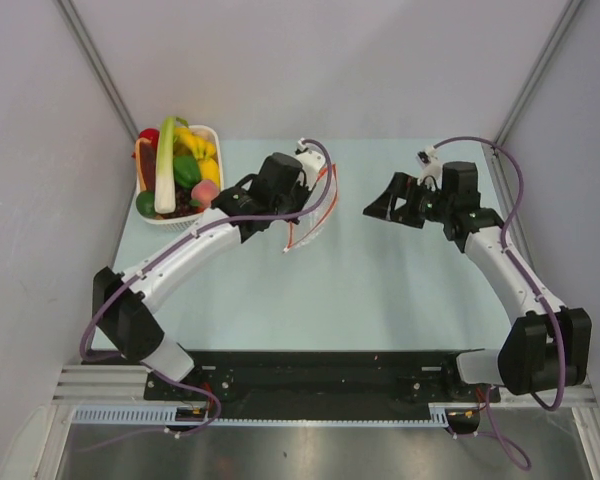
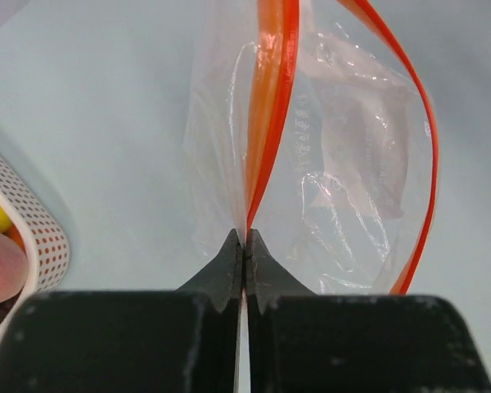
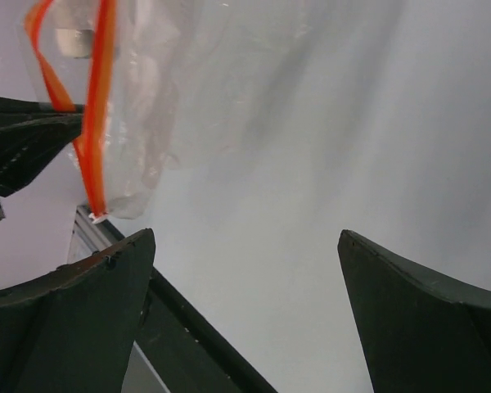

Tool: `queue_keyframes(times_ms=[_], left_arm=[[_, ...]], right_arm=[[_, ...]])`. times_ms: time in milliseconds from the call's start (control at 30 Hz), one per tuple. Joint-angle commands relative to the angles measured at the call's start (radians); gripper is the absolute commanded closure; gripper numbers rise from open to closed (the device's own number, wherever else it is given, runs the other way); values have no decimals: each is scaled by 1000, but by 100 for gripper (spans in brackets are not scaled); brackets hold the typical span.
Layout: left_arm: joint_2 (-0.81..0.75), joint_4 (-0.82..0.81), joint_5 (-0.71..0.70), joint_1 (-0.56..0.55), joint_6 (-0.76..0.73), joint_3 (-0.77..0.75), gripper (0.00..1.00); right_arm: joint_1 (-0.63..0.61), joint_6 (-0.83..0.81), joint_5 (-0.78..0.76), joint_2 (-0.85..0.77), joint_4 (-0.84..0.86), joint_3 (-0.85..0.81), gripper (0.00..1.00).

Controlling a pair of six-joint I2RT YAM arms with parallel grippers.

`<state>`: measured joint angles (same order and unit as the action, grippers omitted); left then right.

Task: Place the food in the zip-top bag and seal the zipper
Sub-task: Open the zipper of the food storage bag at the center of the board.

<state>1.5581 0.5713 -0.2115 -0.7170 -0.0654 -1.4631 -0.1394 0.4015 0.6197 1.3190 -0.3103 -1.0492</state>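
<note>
The zip-top bag (image 1: 315,212) is clear and hangs off the table from my left gripper (image 1: 297,214), which is shut on the zipper's orange-red strip (image 2: 266,123). The bag's mouth gapes, with the other strip (image 2: 421,164) bowed away, and the bag (image 2: 344,180) looks empty. My right gripper (image 1: 373,210) is open and empty, just right of the bag, pointing at it. In the right wrist view the bag (image 3: 151,98) and strip (image 3: 98,115) hang at upper left, beyond my right gripper (image 3: 245,237). The food (image 1: 180,165) lies in a white basket: a green-white stalk, yellow, green and orange pieces.
The white perforated basket (image 1: 216,138) stands at the table's far left corner, close behind my left wrist; its rim (image 2: 33,233) and a peach-coloured toy (image 2: 0,266) show at the left wrist view's left edge. Grey walls enclose the table on three sides.
</note>
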Motion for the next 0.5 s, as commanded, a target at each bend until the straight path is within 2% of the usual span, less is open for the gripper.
queue_keyframes(times_ms=[0,133,267,333,467], left_arm=[[13,56,73,-1,151,-69,100],[33,58,75,-1,214,-97,100],[31,27,119,-1,289,-106,100],[39,22,138,-1,306,-118,100],[60,25,175,1,349,-152,100]], right_arm=[[-37,77,48,-6,62,-80,0],[-71,89,52,-27,83,-83,0],[-103,86,14,19,76,-103,1],[-135,88,0,51,77,-118,4],[-193,94,-26,104,91,-161,18]])
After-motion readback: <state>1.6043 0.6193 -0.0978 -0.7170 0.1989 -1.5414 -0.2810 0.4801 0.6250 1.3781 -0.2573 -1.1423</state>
